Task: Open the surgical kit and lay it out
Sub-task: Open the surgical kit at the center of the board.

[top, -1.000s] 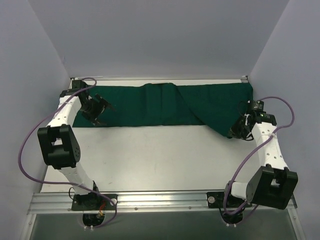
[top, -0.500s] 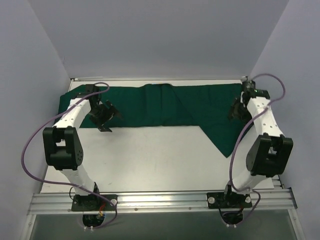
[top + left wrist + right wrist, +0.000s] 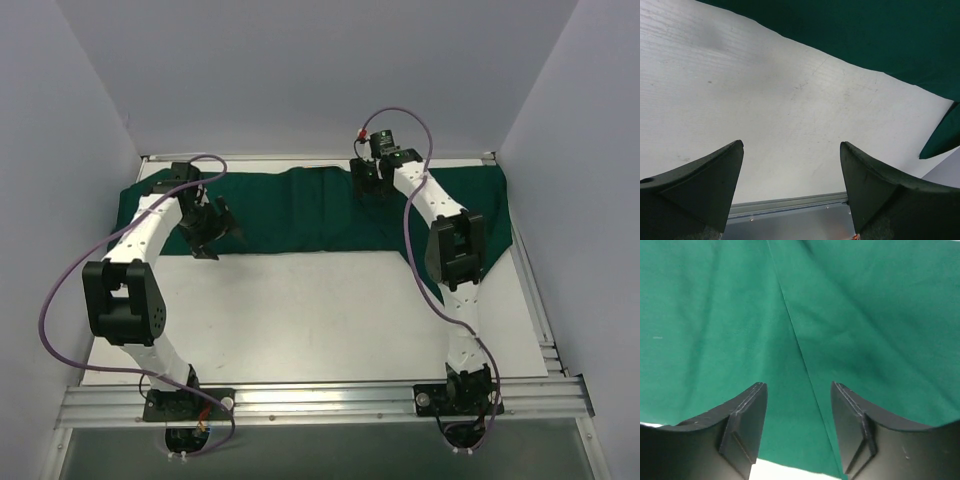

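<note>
Grip state, left: the left gripper (image 3: pixel 207 226) is released, its jaws spread wide with nothing caught between them.
Position, left: it is held over bare white table (image 3: pixel 300 310), just off the near edge of the dark green cloth drape (image 3: pixel 300 215), toward the drape's left end.
Left wrist view: only table (image 3: pixel 765 100) is seen between the fingers (image 3: pixel 715 175), with the drape's edge (image 3: pixel 880 40) beyond them.
Grip state, right: the right gripper (image 3: pixel 368 180) is released as well, its jaws parted and nothing grasped.
Position, right: it is poised above the middle of the drape, close to the drape's far edge.
Right wrist view: a straight fold line (image 3: pixel 792 335) in the drape (image 3: pixel 705 315) is seen running down between the fingers (image 3: pixel 745 420).
Drape: it is spread as a long strip along the far side of the table, with a raised fold near its middle and a pointed flap (image 3: pixel 432 268) reaching toward the near side at its right end.
</note>
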`<action>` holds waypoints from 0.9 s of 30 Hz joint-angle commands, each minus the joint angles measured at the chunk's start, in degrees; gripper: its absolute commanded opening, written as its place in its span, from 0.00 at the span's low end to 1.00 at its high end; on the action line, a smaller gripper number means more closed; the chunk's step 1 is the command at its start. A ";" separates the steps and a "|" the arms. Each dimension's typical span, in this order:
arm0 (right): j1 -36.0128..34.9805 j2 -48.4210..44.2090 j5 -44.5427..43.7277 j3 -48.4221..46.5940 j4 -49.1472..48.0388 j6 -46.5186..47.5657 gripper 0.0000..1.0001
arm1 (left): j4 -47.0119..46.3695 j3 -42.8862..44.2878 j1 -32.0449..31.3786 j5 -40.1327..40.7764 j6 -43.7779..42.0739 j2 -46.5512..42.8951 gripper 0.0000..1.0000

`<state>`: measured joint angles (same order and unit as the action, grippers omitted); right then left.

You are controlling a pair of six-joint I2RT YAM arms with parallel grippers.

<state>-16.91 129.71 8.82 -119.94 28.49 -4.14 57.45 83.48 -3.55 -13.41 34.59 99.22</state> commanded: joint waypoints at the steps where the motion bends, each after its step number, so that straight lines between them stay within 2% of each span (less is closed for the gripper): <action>1: -0.23 -1.21 1.91 2.15 -8.84 0.80 0.52 | 1.00 1.95 0.04 0.23 -2.68 -2.98 0.87; 8: -1.81 0.89 -1.26 2.70 -16.89 0.54 0.43 | -0.58 -1.74 -0.05 -1.00 -2.25 -3.68 0.87; 12: -1.73 4.05 0.32 -0.99 -16.80 1.77 0.44 | -1.37 -2.53 -0.14 -1.27 -2.07 -3.60 0.87; 15: -2.08 6.51 1.64 -3.28 -17.94 2.47 0.50 | -2.16 -3.06 -0.14 -2.06 -1.72 -3.24 0.87; 18: -2.43 8.63 2.43 -5.38 -20.05 2.73 0.52 | -2.87 -3.76 -0.40 -2.50 -1.37 -3.33 0.87; 27: -2.69 17.76 1.99 -17.43 -20.40 2.03 0.47 | -5.68 -7.98 -0.58 -4.26 -0.14 -4.65 0.87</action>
<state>-19.18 146.63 10.83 -132.88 9.10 -2.50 54.41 76.09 -3.81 -15.99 33.89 97.56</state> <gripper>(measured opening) 0.482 0.870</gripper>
